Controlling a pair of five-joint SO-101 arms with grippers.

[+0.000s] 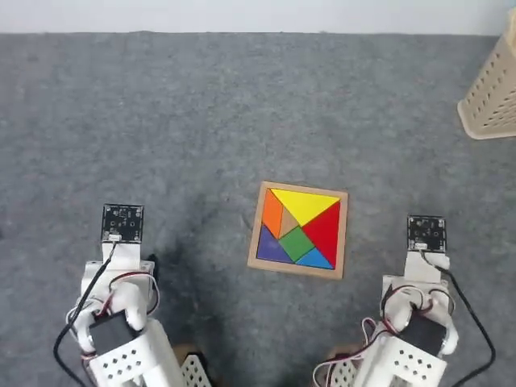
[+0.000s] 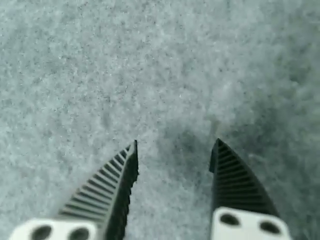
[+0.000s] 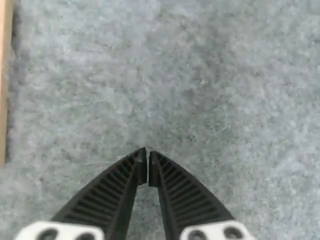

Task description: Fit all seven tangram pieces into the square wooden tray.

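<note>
The square wooden tray [image 1: 260, 235] lies on the grey carpet between the two arms. Inside it sit several coloured tangram pieces packed flat: yellow [image 1: 304, 205], red [image 1: 326, 229], orange [image 1: 273, 216], green [image 1: 297, 242], purple [image 1: 270, 250], blue [image 1: 317, 259] and a tan one [image 1: 287, 222]. My left gripper [image 2: 173, 154] hovers over bare carpet left of the tray, open with nothing between its fingers. My right gripper [image 3: 147, 159] is over carpet right of the tray, shut and holding nothing. The tray's wooden edge [image 3: 5, 80] shows beside it.
A beige slotted basket [image 1: 493, 97] stands at the far right edge of the table. Grey carpet [image 1: 201, 113] covers the whole surface. The arm bases sit at the near edge on either side.
</note>
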